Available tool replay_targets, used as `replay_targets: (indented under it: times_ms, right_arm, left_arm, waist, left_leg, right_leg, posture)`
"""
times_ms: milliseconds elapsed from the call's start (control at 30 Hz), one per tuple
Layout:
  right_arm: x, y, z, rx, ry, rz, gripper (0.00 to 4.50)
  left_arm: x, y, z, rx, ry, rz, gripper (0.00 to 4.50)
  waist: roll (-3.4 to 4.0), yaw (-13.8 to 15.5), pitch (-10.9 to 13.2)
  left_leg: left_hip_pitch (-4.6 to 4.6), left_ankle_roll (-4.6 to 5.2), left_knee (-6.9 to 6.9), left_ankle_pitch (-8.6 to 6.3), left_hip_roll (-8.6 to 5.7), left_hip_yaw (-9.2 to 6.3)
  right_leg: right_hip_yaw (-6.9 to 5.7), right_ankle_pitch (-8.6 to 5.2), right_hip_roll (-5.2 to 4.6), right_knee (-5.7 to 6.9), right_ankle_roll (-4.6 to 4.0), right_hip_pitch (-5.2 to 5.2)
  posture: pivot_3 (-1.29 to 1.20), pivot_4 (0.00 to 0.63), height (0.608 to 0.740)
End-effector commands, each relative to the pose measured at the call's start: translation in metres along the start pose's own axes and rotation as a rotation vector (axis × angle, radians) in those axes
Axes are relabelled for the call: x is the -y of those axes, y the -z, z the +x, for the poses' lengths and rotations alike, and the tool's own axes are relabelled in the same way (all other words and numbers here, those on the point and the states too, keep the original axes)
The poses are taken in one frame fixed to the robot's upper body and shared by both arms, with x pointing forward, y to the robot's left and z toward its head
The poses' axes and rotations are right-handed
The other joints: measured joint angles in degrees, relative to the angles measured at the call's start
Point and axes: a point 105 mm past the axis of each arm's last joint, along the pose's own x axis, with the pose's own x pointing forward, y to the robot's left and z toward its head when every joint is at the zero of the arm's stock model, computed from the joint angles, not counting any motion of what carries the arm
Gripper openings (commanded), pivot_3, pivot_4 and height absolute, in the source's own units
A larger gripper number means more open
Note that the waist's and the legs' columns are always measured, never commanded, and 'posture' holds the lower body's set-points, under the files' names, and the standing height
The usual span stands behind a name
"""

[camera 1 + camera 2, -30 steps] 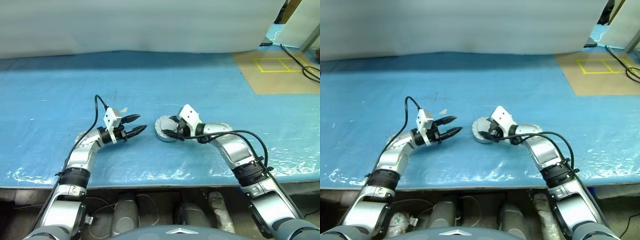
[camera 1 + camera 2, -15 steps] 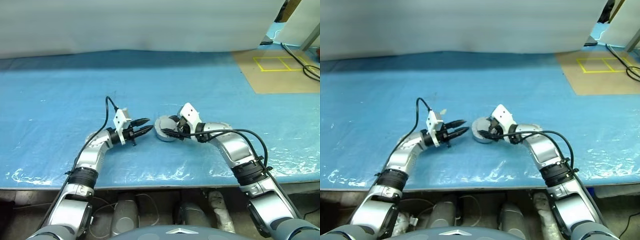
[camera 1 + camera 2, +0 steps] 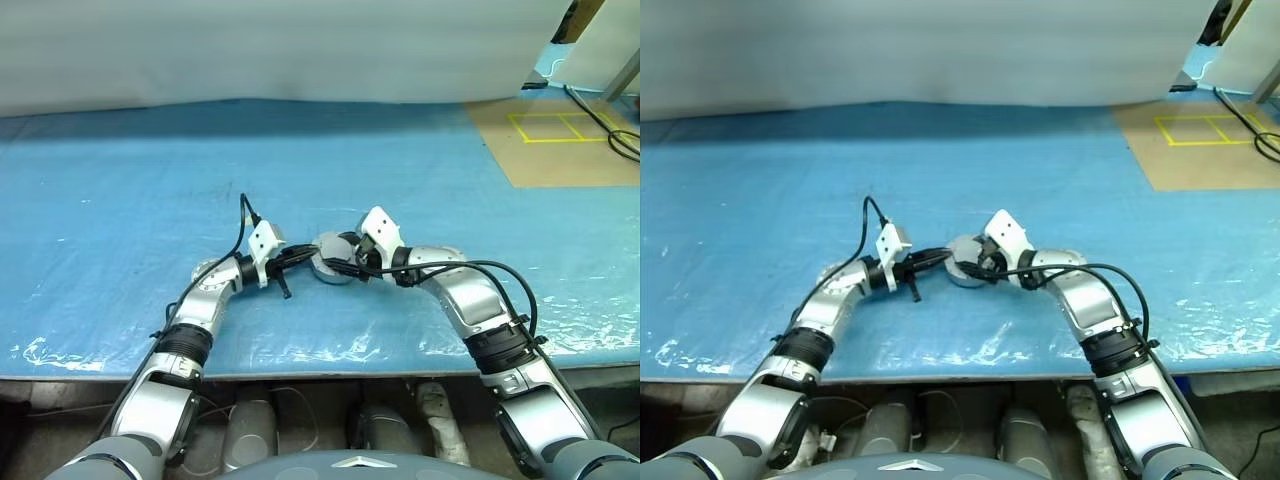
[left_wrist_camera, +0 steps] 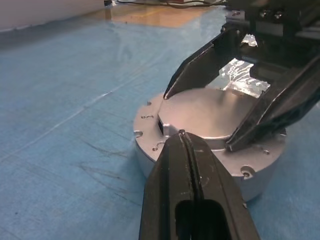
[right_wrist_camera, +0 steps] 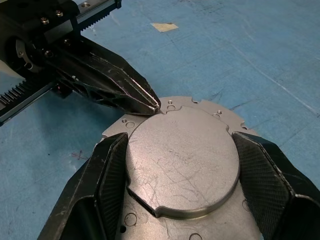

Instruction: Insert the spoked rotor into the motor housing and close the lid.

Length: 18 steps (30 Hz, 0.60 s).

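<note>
Silver motor housing [image 5: 175, 165] sits on the blue table cover [image 3: 120, 170], apparently lidded — right gripper [image 5: 181, 172] clamps its pale raised top, while left gripper [image 4: 183, 136], fingers pressed together, touches its rim.

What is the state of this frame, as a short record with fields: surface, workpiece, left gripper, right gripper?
surface: blue table cover
workpiece: motor housing on the cover, lid seated on top
left gripper: shut, tip at the lid's edge
right gripper: fingers on either side of the lid, at its rim
</note>
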Motion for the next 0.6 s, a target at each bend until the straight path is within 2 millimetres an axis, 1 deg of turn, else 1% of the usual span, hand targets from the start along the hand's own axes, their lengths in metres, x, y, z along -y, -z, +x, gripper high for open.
replay_targets:
  times_ms: [33, 133, 233, 267, 300, 333, 367, 400, 433, 467, 500, 533, 600]
  right_arm:
    - [0.005, 0.058, -0.008, -0.207, 0.067, 0.122, 2.94]
    - [0.006, 0.058, -0.009, -0.212, 0.068, 0.109, 2.94]
    - [0.002, 0.053, -0.009, -0.183, 0.046, 0.081, 2.94]
    - [0.002, 0.048, -0.009, -0.157, 0.038, 0.084, 3.29]
    - [-0.001, 0.038, -0.009, -0.102, 0.020, 0.094, 3.66]
    - [-0.003, 0.030, -0.010, -0.063, 0.007, 0.102, 3.88]
    - [-0.007, 0.013, -0.012, 0.019, -0.033, 0.165, 4.26]
    - [-0.011, 0.002, -0.015, 0.066, -0.071, 0.179, 4.49]
    - [-0.014, -0.005, -0.017, 0.091, -0.096, 0.187, 4.49]
    - [-0.015, -0.009, -0.019, 0.099, -0.100, 0.157, 4.49]
    - [-0.014, -0.011, -0.019, 0.096, -0.091, 0.123, 4.49]
    - [-0.013, -0.013, -0.019, 0.101, -0.087, 0.109, 4.49]
    - [-0.011, -0.027, -0.020, 0.141, -0.058, 0.020, 4.49]
  left_arm:
    - [0.005, 0.002, 0.003, -0.015, 0.032, 0.017, 0.02]
    - [0.008, 0.006, 0.004, -0.034, 0.047, 0.025, 0.02]
    - [0.008, 0.008, 0.004, -0.043, 0.045, 0.033, 0.02]
    - [0.008, 0.008, 0.004, -0.042, 0.044, 0.033, 0.00]
    - [0.008, 0.008, 0.004, -0.042, 0.043, 0.034, 0.00]
    - [0.008, 0.008, 0.004, -0.042, 0.043, 0.035, 0.00]
    - [0.008, 0.008, 0.004, -0.042, 0.043, 0.036, 0.00]
    - [0.008, 0.008, 0.003, -0.042, 0.043, 0.036, 0.00]
    - [0.008, 0.008, 0.003, -0.042, 0.043, 0.036, 0.00]
    - [0.008, 0.008, 0.003, -0.042, 0.043, 0.036, 0.00]
    - [0.008, 0.008, 0.003, -0.042, 0.042, 0.036, 0.00]
    - [0.008, 0.008, 0.003, -0.041, 0.041, 0.035, 0.00]
    - [0.008, 0.008, 0.003, -0.041, 0.041, 0.035, 0.00]
  waist:
    - [0.00, 0.01, 0.00]
    - [0.00, 0.04, 0.00]
    - [0.00, 0.09, 0.00]
    - [0.00, 0.13, 0.00]
    - [0.00, 0.18, 0.00]
    - [0.00, 0.30, 0.00]
    - [0.00, 0.33, 0.00]
    - [0.01, 0.31, 0.00]
    - [0.01, 0.26, 0.01]
    - [0.01, 0.25, 0.01]
    - [0.02, 0.25, 0.00]
    - [0.02, 0.22, 0.00]
    - [0.02, 0.18, 0.01]
  left_leg:
    - [0.00, 0.00, 0.00, 0.00, -0.01, 0.00]
    - [0.01, 0.00, 0.00, 0.00, -0.01, 0.00]
    - [0.01, 0.00, -0.02, 0.00, -0.01, 0.00]
    - [0.00, 0.00, -0.03, 0.00, -0.01, 0.00]
    - [0.00, 0.00, -0.03, 0.00, -0.02, 0.00]
    - [-0.01, 0.00, -0.04, 0.00, -0.03, 0.00]
    - [-0.05, 0.00, -0.06, 0.00, -0.04, 0.00]
    - [-0.10, 0.00, -0.07, 0.00, -0.04, 0.00]
    - [-0.19, 0.00, -0.08, 0.00, -0.05, 0.00]
    - [-0.36, 0.01, -0.08, 0.00, -0.06, 0.00]
    - [-0.53, 0.01, -0.08, 0.01, -0.05, 0.00]
    - [-0.75, 0.00, -0.05, 0.03, -0.05, 0.01]
    - [-0.98, -0.13, 0.03, 0.11, -0.08, 0.00]
  right_leg:
    - [0.00, 0.00, 0.00, 0.00, 0.00, 0.01]
    - [0.00, -0.01, -0.01, -0.01, 0.01, 0.01]
    - [0.00, -0.01, -0.01, -0.03, 0.01, 0.00]
    - [0.00, -0.01, -0.01, -0.04, 0.02, 0.01]
    - [0.00, -0.03, -0.02, -0.05, 0.05, 0.00]
    - [0.00, -0.04, -0.03, -0.06, 0.06, 0.01]
    - [0.00, -0.07, -0.03, -0.10, 0.09, 0.00]
    - [0.00, -0.07, -0.03, -0.14, 0.10, -0.01]
    - [0.02, -0.07, -0.03, -0.15, 0.09, -0.10]
    - [0.02, 0.10, -0.03, -0.15, -0.21, -0.24]
    - [0.00, 0.13, -0.02, -0.14, -0.26, -0.40]
    - [-0.03, 0.14, -0.02, -0.11, -0.27, -0.59]
    - [-0.07, 0.26, -0.02, 0.06, -0.10, -0.78]
  posture:
    - [0.00, 0.150, 0.740]
    - [0.00, 0.150, 0.740]
    - [0.00, 0.150, 0.740]
    - [0.00, 0.150, 0.740]
    - [0.00, 0.150, 0.740]
    - [0.00, 0.150, 0.740]
    - [0.00, 0.150, 0.740]
    - [0.00, 0.150, 0.740]
    - [0.00, 0.150, 0.740]
    - [0.00, 0.150, 0.740]
    - [0.00, 0.150, 0.740]
    - [0.00, 0.150, 0.740]
    - [0.00, 0.150, 0.740]
